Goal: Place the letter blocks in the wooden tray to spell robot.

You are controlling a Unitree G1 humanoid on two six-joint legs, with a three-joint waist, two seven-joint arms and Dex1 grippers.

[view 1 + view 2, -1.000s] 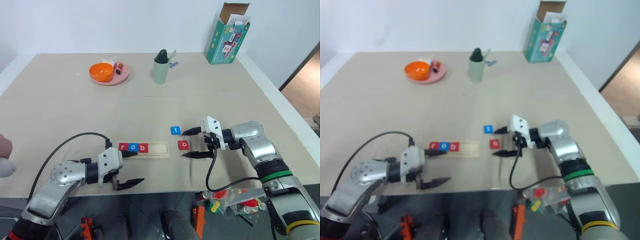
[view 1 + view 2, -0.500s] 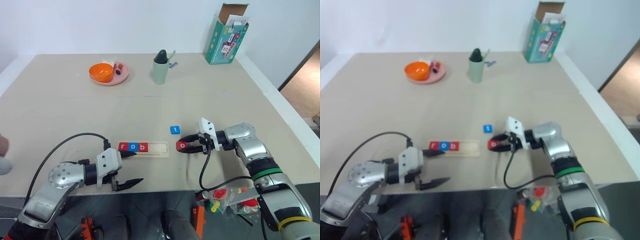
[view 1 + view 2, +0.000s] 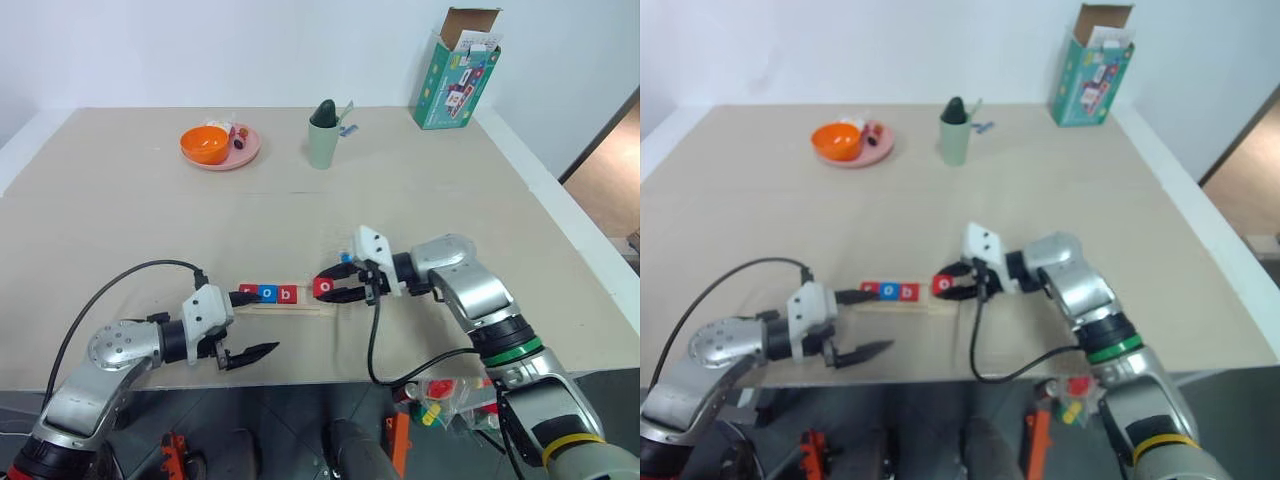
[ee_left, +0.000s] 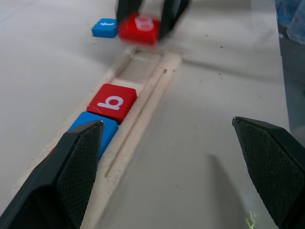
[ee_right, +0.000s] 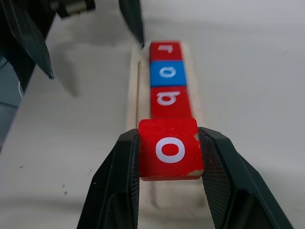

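Over tray (image 3: 290, 299): right gripper (image 5: 170, 157) pinching o-block (image 5: 170, 149).

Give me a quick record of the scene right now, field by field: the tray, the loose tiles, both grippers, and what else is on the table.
wooden tray: holds red r, blue o, red b in a row; right end bare
red o block: pinched in the right gripper, over the tray's bare end
blue t block: loose on the table, beyond the tray
left gripper: open, holding nothing, by the tray's left end
table: pink plate with orange bowl, green cup, teal carton
spelled so far: r, o, b
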